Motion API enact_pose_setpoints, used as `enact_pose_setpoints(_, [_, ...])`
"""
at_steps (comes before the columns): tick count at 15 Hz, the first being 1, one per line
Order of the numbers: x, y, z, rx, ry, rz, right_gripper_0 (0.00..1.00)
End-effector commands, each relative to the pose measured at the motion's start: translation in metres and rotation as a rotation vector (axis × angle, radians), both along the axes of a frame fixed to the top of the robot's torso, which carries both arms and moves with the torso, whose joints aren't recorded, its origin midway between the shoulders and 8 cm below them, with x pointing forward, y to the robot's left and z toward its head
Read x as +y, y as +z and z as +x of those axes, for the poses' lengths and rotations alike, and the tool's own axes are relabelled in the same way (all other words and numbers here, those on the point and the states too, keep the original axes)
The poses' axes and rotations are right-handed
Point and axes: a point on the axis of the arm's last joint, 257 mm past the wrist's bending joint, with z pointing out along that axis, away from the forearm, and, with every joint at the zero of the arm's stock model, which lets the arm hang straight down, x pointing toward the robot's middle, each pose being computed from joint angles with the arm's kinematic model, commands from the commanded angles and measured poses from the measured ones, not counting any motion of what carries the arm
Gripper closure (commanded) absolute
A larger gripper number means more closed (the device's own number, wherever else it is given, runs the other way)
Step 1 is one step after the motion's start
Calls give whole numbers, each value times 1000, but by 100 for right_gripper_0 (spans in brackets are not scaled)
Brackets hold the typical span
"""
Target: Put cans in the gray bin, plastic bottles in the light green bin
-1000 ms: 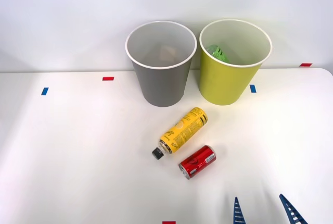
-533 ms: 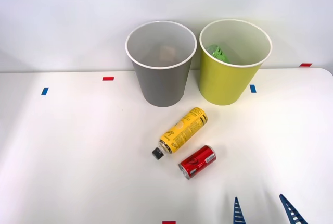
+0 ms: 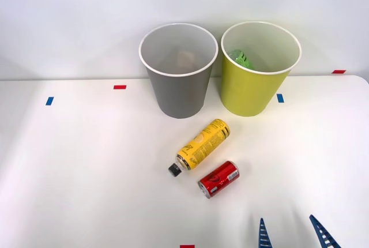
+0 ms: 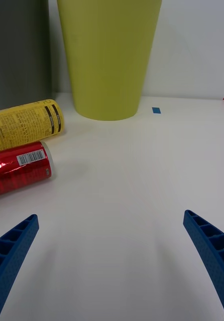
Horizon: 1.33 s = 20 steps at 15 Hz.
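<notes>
A: Red can (image 3: pixel 219 179) position?
B: On its side mid-table, just beside the yellow bottle (image 3: pixel 202 144), toward the near edge.
A: Right gripper (image 3: pixel 291 236)?
B: At the near edge, jaws wide apart, holding nothing.

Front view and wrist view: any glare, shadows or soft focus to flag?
Front view: even light, soft shadows under the yellow bottle and red can. Right wrist view: bright highlights streak the can's glossy side; the right gripper's open fingers look slightly soft.
</notes>
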Motion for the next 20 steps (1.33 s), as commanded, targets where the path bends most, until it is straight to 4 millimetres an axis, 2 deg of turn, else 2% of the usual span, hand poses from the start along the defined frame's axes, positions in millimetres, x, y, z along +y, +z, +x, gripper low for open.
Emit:
enact_pose_setpoints(1, [0,0,0,0,0,0,0])
enact_pose_setpoints(20, [0,0,0,0,0,0,0])
